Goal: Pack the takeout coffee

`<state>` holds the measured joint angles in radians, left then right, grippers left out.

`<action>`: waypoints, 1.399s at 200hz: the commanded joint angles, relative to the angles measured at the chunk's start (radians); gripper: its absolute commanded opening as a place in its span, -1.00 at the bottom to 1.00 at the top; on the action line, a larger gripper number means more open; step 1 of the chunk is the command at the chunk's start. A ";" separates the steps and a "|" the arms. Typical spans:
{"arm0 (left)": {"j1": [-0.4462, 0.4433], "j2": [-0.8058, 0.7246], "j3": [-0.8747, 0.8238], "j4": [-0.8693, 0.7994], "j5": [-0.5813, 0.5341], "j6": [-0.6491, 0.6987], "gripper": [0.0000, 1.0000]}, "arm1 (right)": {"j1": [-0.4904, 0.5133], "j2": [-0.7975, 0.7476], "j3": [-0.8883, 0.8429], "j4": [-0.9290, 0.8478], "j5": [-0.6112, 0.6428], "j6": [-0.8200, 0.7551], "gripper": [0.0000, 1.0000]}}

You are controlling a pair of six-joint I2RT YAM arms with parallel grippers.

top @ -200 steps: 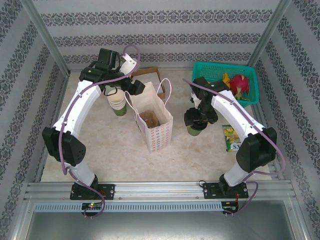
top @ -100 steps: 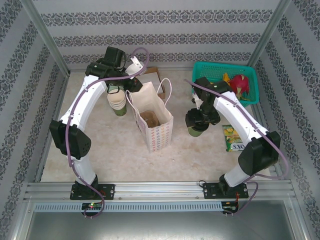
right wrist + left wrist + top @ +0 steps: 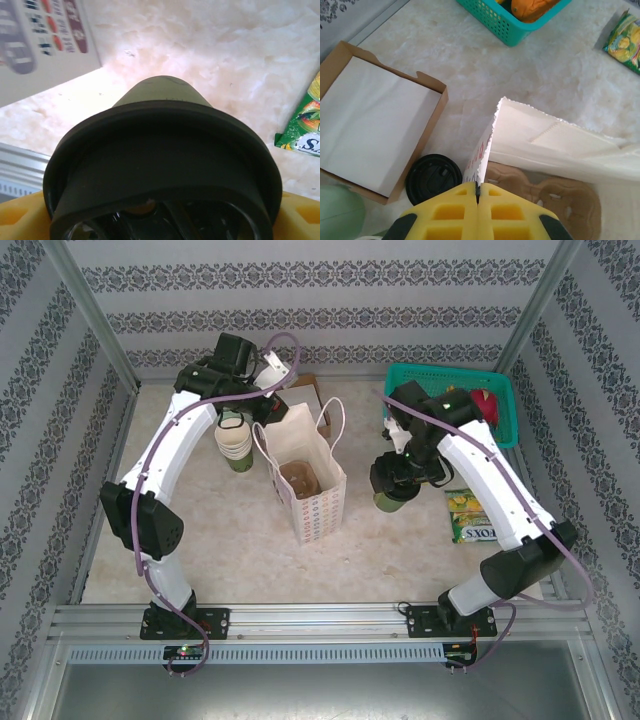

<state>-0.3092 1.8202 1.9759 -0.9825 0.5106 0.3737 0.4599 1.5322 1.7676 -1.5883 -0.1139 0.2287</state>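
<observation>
coffee lid [image 3: 160,150] cropped (blurred, seemingly), packet [image 3: 304,127] cropped

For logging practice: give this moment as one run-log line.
left gripper: shut on bag rim | right gripper: shut on takeout coffee

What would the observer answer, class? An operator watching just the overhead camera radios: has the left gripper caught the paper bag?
Observer: Yes, the left gripper is shut on the bag's rim.
Operator: What's inside it?
Observer: A brown cardboard cup tray lies in it.
Operator: And the coffee?
Observer: Yellow fingers of the right gripper sit against both sides of the coffee cup's black lid.
</observation>
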 commanded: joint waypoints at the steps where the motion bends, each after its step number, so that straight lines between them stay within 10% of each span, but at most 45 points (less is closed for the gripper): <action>1: -0.025 -0.050 -0.006 0.019 -0.066 -0.141 -1.00 | 0.038 -0.020 0.103 -0.173 -0.032 0.007 0.13; 73: -0.063 -0.083 -0.036 0.007 -0.188 -0.390 -1.00 | 0.097 -0.041 0.300 -0.226 -0.039 0.053 0.13; 280: -0.070 -0.099 -0.098 0.042 -0.182 -0.455 -1.00 | 0.377 0.268 0.694 -0.078 0.045 0.110 0.13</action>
<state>-0.3668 1.7435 1.8832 -0.9577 0.3347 -0.0593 0.8162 1.7737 2.4523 -1.6112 -0.0612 0.3382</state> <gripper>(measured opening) 0.051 0.827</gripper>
